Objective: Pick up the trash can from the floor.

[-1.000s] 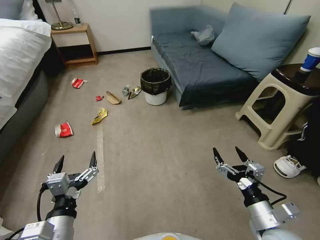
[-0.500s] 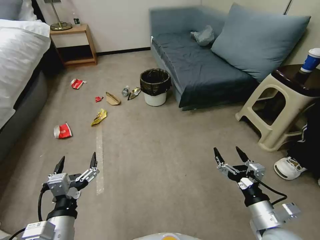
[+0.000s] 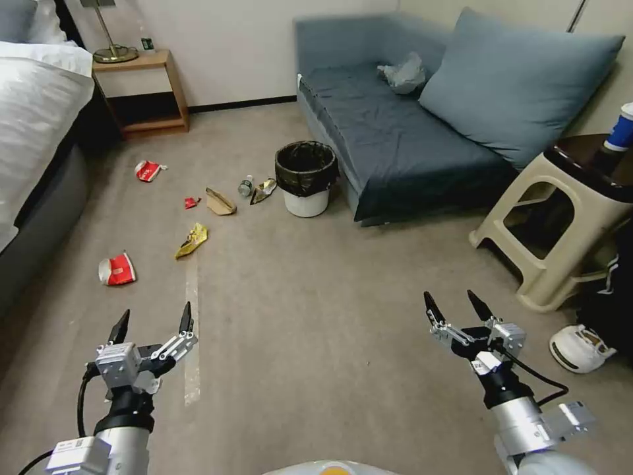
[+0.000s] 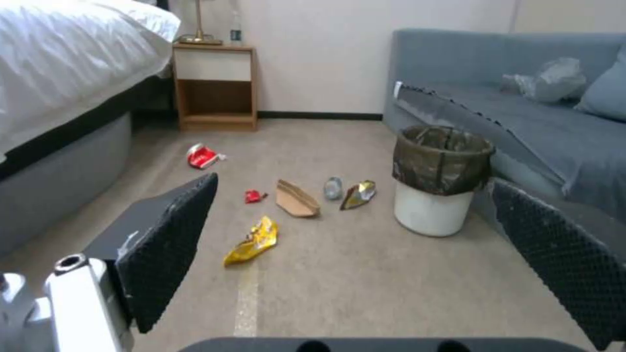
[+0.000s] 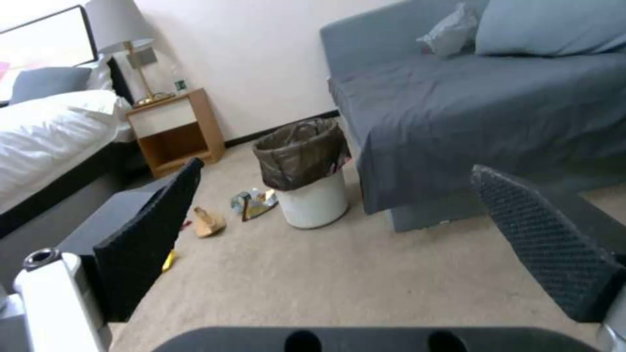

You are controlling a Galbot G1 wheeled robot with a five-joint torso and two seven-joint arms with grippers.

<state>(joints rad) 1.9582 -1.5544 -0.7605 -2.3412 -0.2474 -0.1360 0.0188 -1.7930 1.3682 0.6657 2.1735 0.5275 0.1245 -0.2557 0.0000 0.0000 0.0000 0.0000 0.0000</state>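
Observation:
The trash can (image 3: 306, 178) is a small round white bin with a black liner folded over its rim; it stands upright on the tan carpet floor (image 3: 316, 316) against the sofa's front corner. It also shows in the left wrist view as the trash can (image 4: 435, 181) and in the right wrist view as the trash can (image 5: 305, 171). My left gripper (image 3: 153, 316) hovers open well above the floor, far short of the can. My right gripper (image 3: 453, 307) is open too, held at the same distance on the other side. Both hold nothing.
Litter lies left of the can: red wrappers (image 3: 116, 269), a yellow wrapper (image 3: 191, 240), a brown carton (image 3: 219, 202), a bottle (image 3: 246, 186). A blue sofa (image 3: 409, 132), a beige stool (image 3: 567, 224), a shoe (image 3: 580, 348), a bed (image 3: 33, 132) and a nightstand (image 3: 142, 92) ring the floor. A pale tape strip (image 3: 191, 316) runs ahead.
The whole head view has shifted slightly: the can, litter and stool sit a little lower, so the camera moved forward. Both grippers keep their pose.

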